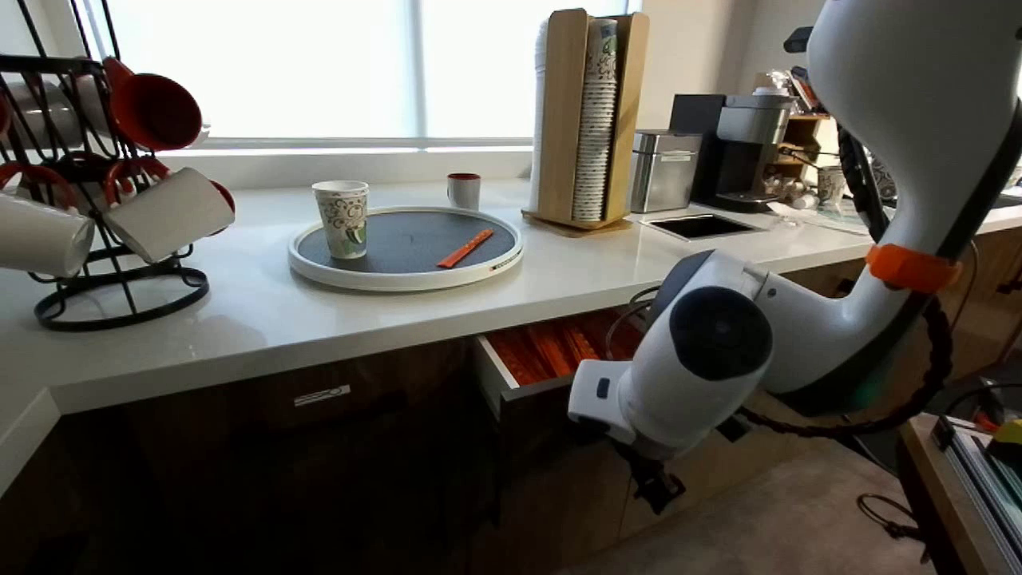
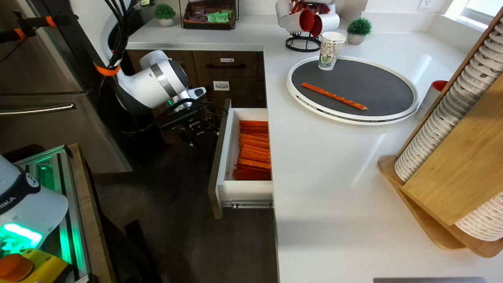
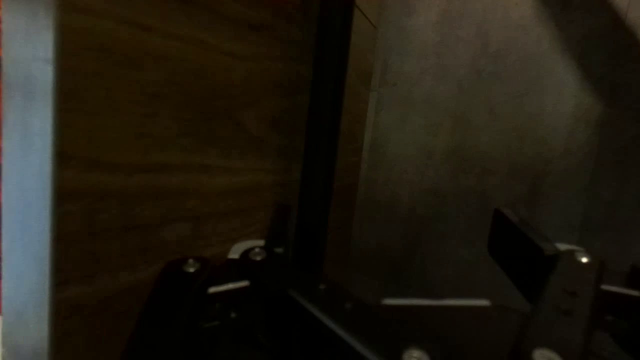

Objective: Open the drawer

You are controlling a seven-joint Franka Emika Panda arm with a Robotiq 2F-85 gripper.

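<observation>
The drawer stands partly open below the white counter in both exterior views, with pale side walls (image 2: 244,191) and a dark brown front (image 1: 536,419). Orange packets (image 2: 254,151) lie inside it. In the wrist view its dark wood front (image 3: 175,125) and pale top edge (image 3: 27,180) fill the left side. My gripper (image 2: 200,131) is outside the drawer, low beside its front face, and also shows in an exterior view (image 1: 659,487). In the wrist view the fingers (image 3: 390,225) are wide apart. A dark strip (image 3: 325,115) runs between them; I cannot tell whether it is a handle.
A round grey tray (image 2: 353,86) with a paper cup (image 2: 332,50) and an orange packet (image 2: 334,96) stands on the counter (image 2: 334,177). Closed drawers (image 2: 226,86) are at the back. A fridge (image 2: 51,129) stands behind the arm. A wooden cup holder (image 1: 559,120) stands on the counter.
</observation>
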